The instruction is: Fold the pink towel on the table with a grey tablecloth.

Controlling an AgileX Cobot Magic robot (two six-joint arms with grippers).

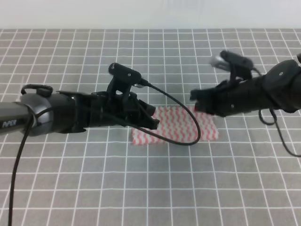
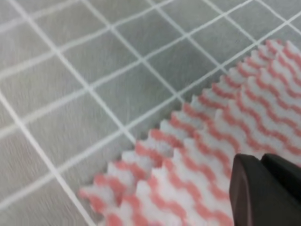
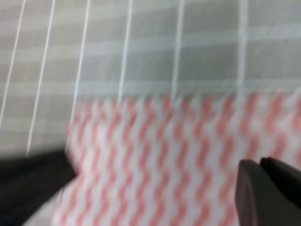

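Both arms' fingers (image 2: 263, 188) over pink towel (image 1: 181, 125).

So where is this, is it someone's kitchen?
Probably not a kitchen. It looks more like a robot test bench: a table with a grey tablecloth marked in a white grid, two black robot arms reaching in, and just one pink towel lying between them against a plain white wall.

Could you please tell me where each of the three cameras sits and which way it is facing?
Exterior high: above the table, looking down; both arms flank the pink towel.
Left wrist: on the left arm, close above the towel's zigzag corner; a dark pincer finger shows at lower right.
Right wrist: on the right arm, blurred, over the towel; dark pincer parts show.
All three share the towel and grid cloth.
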